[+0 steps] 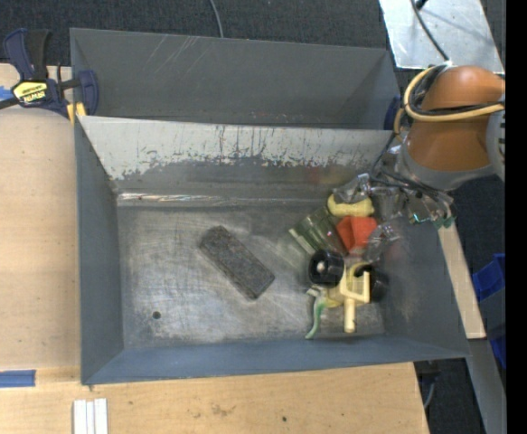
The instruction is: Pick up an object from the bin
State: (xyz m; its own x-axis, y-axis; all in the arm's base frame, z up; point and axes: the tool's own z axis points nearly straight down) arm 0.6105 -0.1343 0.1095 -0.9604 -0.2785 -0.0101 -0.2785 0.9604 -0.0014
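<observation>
My gripper [397, 197] hangs low at the bin's right side, just above and to the right of a small heap. Closest to it lies a curved yellow piece [351, 207], with a red-orange block [355, 232] right below that. A black ball [325, 266] sits a little further down and to the left. Beside the ball a yellow T-shaped toy part [354, 291] lies on the bin floor. I see nothing held.
A clear greenish object [309, 237] leans at the heap's left edge, and a second black round piece [376, 285] and a thin green strip [315, 319] lie by the yellow part. A flat dark grey block [236, 260] rests alone mid-bin. An orange cover caps the wrist.
</observation>
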